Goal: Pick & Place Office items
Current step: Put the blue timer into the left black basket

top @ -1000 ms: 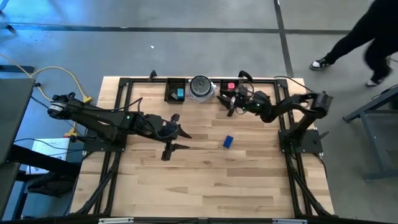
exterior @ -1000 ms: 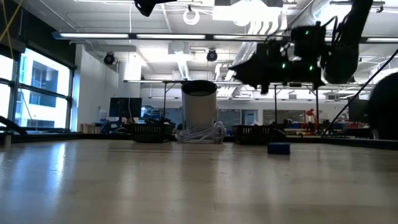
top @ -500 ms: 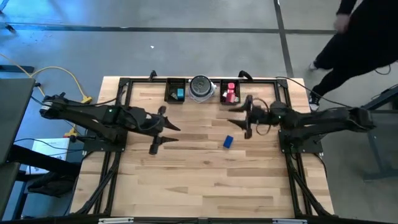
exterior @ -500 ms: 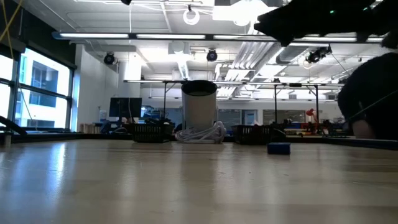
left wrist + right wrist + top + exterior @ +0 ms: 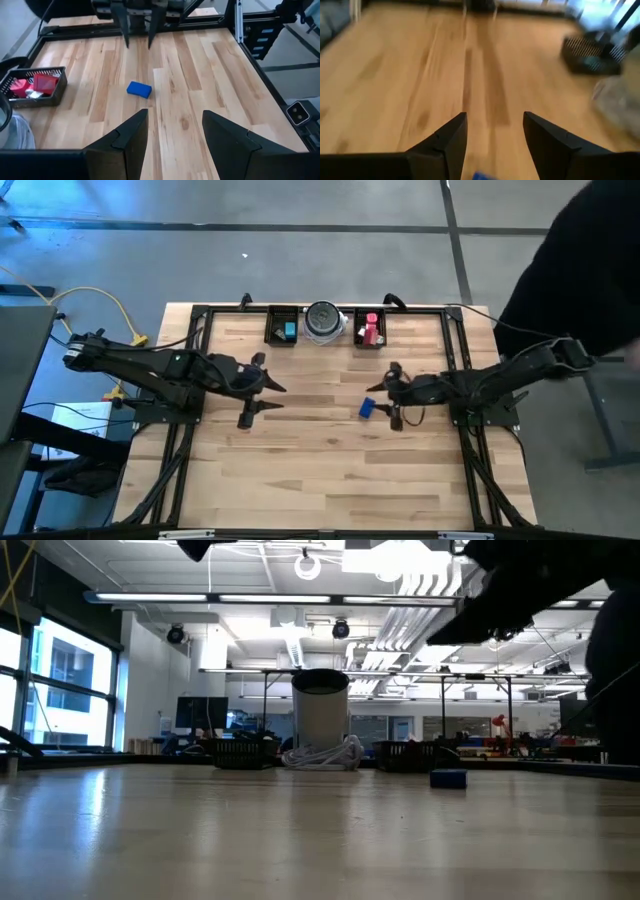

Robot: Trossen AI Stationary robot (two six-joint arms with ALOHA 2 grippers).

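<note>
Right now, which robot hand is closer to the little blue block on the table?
The right one. The right gripper hangs just beside the blue block, fingers open and empty. The left gripper waits farther off across the table, also open.

The right pincer (image 5: 384, 399) has swung away from the red-filled tray (image 5: 370, 330) at the bench's far edge and now sits just beside the blue block (image 5: 367, 408), fingers apart; the left pincer (image 5: 262, 399) has drawn back slightly toward its own side; a person (image 5: 590, 270) now looms closer at the right.
</note>
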